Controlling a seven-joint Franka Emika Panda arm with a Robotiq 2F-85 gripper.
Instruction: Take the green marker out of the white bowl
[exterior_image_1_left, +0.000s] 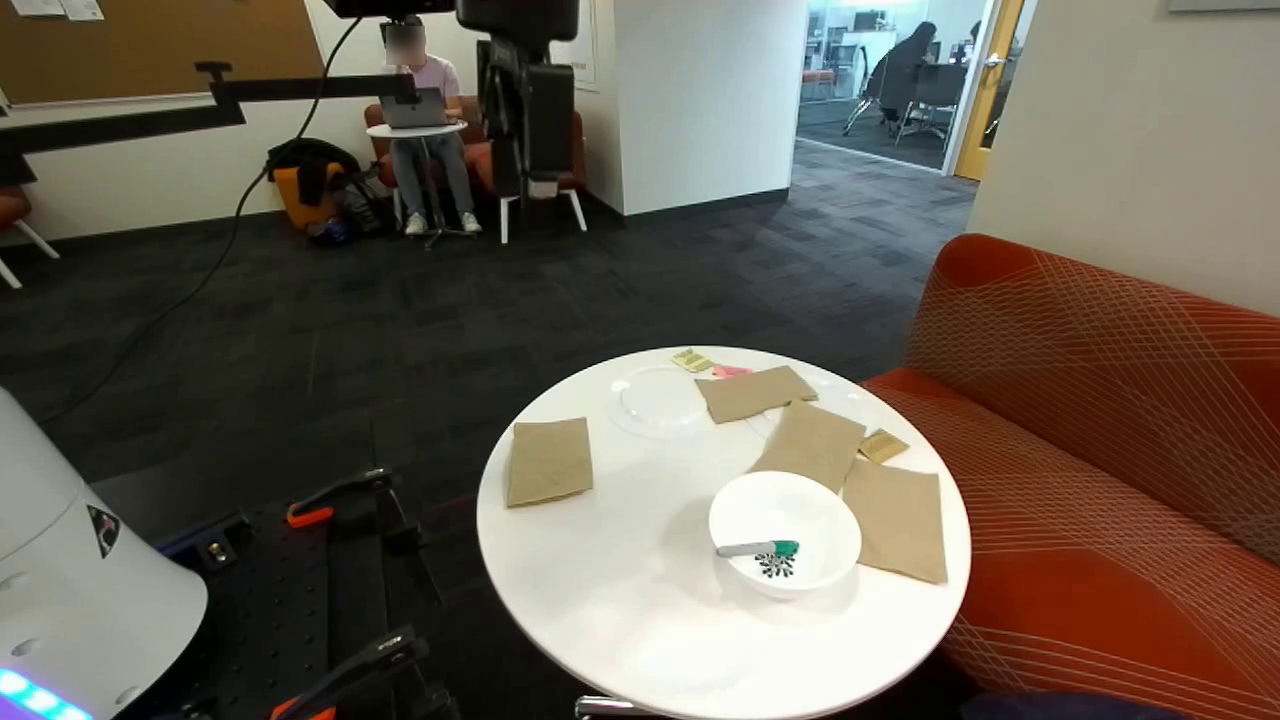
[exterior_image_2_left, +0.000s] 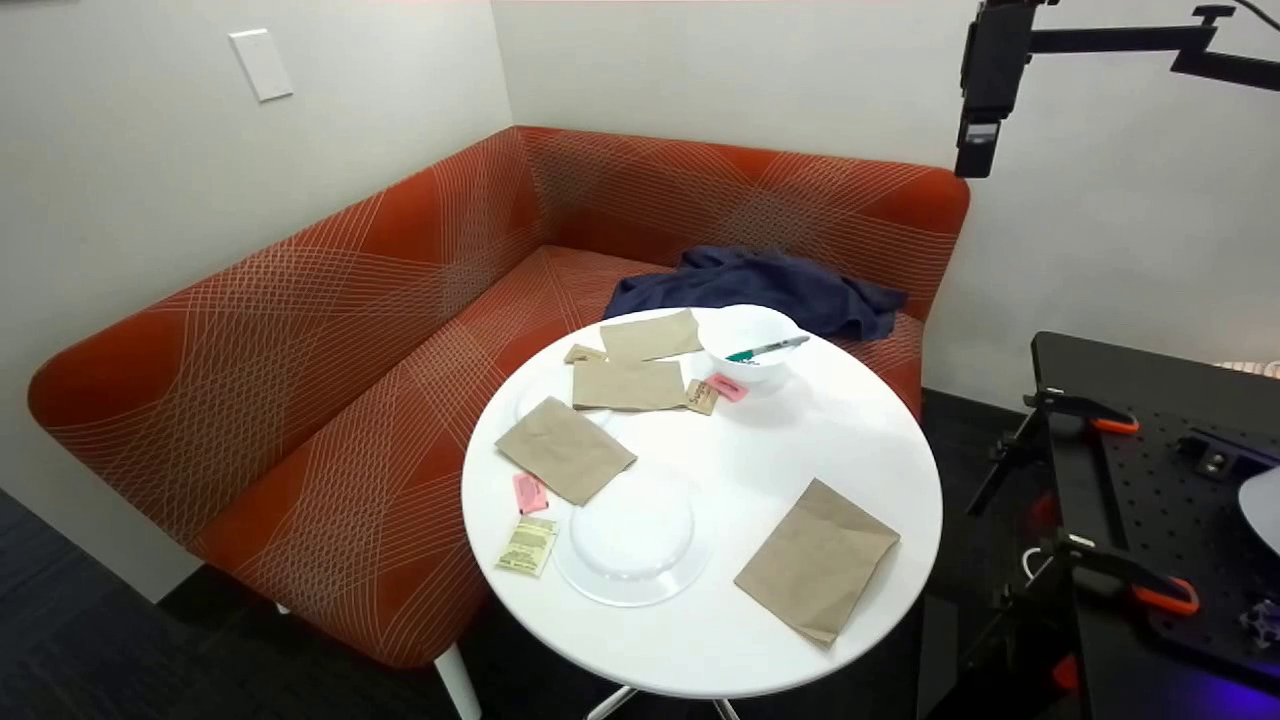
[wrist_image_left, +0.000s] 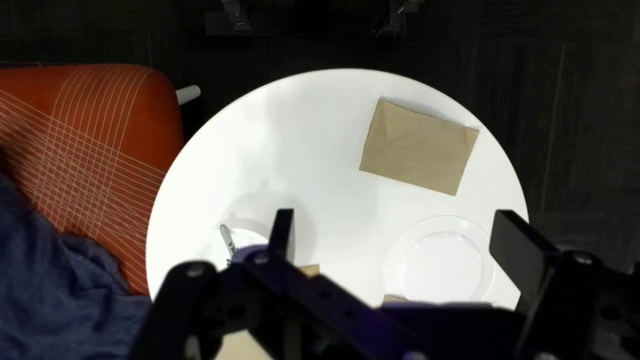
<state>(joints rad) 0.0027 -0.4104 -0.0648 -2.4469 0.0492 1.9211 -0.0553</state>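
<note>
Fingers (wrist_image_left: 521, 254) spread wide, well apart from white bowl (exterior_image_1_left: 812, 520), green marker (exterior_image_1_left: 757, 549) leaning inside

In an exterior view, the round white counter (exterior_image_2_left: 850, 440) carries the white bowl (exterior_image_2_left: 742, 326) at its far side, tan napkins (exterior_image_2_left: 565, 450) (one apart, near right), a clear plate (exterior_image_2_left: 632, 540) on the near side, and small packets (exterior_image_2_left: 528, 546).
</note>
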